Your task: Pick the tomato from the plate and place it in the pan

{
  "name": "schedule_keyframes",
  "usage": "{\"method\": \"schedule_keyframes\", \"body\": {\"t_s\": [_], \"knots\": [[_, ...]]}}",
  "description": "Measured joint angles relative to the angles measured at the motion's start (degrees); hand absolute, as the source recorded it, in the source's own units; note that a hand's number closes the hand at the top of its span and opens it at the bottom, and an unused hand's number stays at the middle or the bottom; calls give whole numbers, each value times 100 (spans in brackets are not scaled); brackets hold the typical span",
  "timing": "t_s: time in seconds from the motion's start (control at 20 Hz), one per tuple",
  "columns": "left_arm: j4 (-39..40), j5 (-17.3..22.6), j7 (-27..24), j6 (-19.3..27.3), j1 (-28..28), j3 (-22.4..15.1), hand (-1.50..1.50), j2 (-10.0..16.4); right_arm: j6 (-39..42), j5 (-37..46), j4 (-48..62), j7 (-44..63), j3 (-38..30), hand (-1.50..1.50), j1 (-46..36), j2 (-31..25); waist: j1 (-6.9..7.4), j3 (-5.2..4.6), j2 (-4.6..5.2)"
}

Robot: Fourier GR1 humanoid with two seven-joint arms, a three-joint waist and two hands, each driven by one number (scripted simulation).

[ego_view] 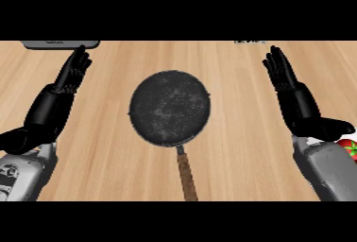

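Currently both hands open, fingers straight, holding nothing: left hand (50, 108) left of the pan (169, 107), right hand (304, 111) right of it. Tomato (351, 149) sits at the right edge, mostly hidden by the right forearm (324, 165). Judged light, round, soft-skinned: cup its sides. No long axis; green stem patch possibly faces up. Pan handle (185, 177) points toward the robot.

The surface (237, 142) is light wood, its grain running in long streaks from the near edge to the far edge. At its far left corner lies a flat grey object (49, 44) with rounded corners, cut off by the view's top, so only its near strip shows. Along the far edge toward the right sits a small pale item (250, 42), too little of it showing to name.
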Motion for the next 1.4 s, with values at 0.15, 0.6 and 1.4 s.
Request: {"method": "schedule_keyframes", "body": {"t_s": [0.15,0.6,1.4], "knots": [[169,-81,182,71,267,78,0,82,-199,-274,117,86,-617,-150,226,-185,-50,-27,-19],[752,-159,865,417,1519,262,0,180,-2143,-565,1354,1267,-2627,-150,1551,-1000,-408,-89,-38],[245,-492,1261,594,2082,-69,0,-73,-523,-519,-185,4373,-2522,-150,3664,-3646,-83,-70,-47]]}}
